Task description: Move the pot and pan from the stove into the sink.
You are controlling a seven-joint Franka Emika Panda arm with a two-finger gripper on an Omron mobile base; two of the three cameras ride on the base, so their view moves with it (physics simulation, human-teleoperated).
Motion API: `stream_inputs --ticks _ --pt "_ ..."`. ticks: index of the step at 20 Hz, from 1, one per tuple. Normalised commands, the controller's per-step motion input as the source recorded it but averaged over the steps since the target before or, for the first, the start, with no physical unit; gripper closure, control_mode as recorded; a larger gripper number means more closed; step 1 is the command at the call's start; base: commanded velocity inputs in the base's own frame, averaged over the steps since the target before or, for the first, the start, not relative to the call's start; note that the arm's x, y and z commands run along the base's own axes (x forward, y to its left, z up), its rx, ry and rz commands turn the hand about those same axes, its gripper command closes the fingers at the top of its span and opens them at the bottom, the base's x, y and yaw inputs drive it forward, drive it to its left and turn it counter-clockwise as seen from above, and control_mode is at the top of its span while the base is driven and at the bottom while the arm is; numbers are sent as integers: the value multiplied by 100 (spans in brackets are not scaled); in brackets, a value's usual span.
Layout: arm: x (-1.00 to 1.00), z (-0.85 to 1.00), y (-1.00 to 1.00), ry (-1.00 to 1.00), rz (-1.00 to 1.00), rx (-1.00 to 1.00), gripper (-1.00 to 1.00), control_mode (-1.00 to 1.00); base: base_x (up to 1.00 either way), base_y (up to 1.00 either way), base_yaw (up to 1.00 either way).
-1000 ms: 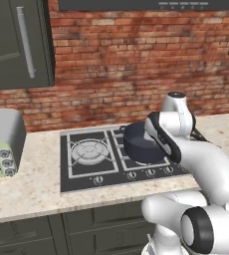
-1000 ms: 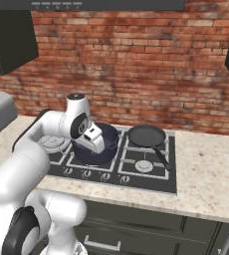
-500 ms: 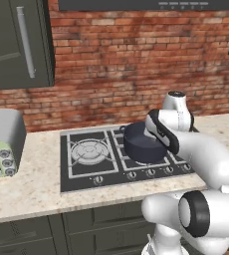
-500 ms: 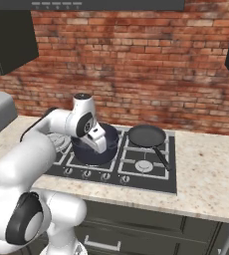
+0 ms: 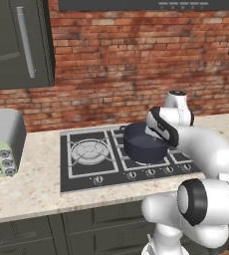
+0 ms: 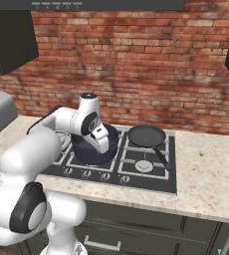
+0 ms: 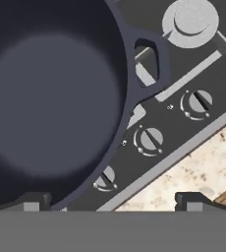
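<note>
Two dark finger tips of the tool [image 7: 112, 199] stand at full spread and hold nothing; between them, from the hand view, lies the near wall of the pot [image 7: 51, 98], so I judge the arm is lining up to straddle that rim for a lift. One loop handle [image 7: 152, 61] sticks out just past the wall, over the grate. Inside, the pot looks empty: a bare dark floor and nothing else.

From the base views the pot [image 5: 144, 142] sits on a burner near the middle of the stove [image 5: 86, 167], with the wrist directly above it. Beside it, on the back burner to the robot's right, rests the pan [image 6: 146, 135], shallow, also empty, its long handle [image 6: 161, 157] angled toward the front knobs. Both are on the stove, so neither move is done. Speckled surface [image 6: 206, 179] runs alongside.
</note>
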Motion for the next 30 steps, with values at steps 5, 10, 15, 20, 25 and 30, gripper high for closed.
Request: stream_inputs --ticks 5,10,15,20,25,30 --pt "16 -36 0 2 -7 0 -100 -100 0 0 0" --pt "16 -42 0 2 -7 -1 -100 -100 0 0 0" --pt "20 -31 4 1 -6 -2 -100 -100 0 0 0" --pt "22 -21 3 0 -5 -2 -100 -100 0 0 0" --pt "5 -3 0 1 -1 0 100 -100 0 0 0" --pt "0 43 -2 4 -5 4 100 -100 0 0 0"
